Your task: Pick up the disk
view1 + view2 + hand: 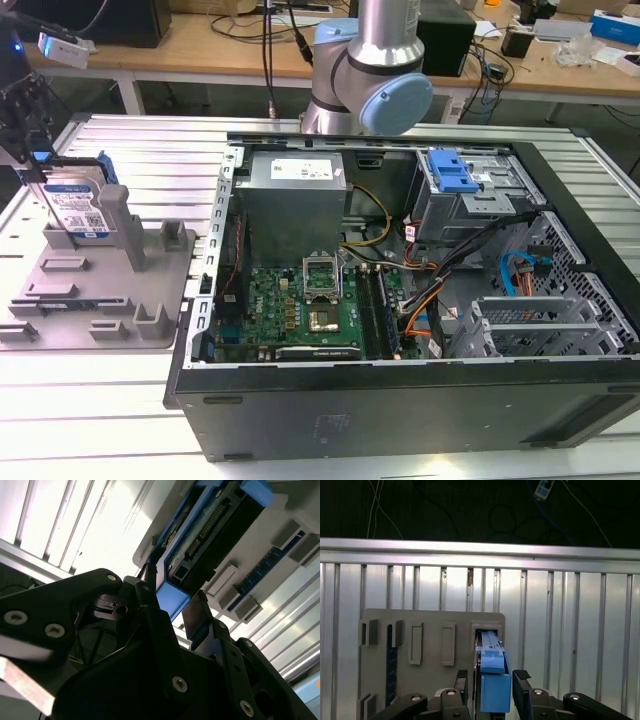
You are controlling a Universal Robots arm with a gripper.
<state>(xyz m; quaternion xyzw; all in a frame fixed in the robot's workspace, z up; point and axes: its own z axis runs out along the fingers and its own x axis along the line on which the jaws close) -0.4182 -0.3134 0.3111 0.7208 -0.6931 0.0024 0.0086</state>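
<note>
The disk point(78, 208) stands in its fixture plate point(110, 300), exterior view's left. The claw point(492, 674) straddles it, fingers point(522, 679) apart; nothing gripped yet.

An open black computer case point(400, 400) lies on a slatted aluminium table point(90, 420). Inside the case, a grey power supply point(297, 185) sits against its far wall, with a green motherboard point(270, 300) just in front of that. Toward the case's end at the exterior view's right stands a metal drive cage point(480, 195) with a blue latch point(452, 172). Orange cables point(430, 297) and a blue cable point(512, 270) run nearer the case's middle. Just beside the case, on the exterior view's left, a grey fixture plate point(100, 290) with upright posts rests on the table. Beyond the case runs a wooden bench point(200, 55) — black cables trail across it.
</note>
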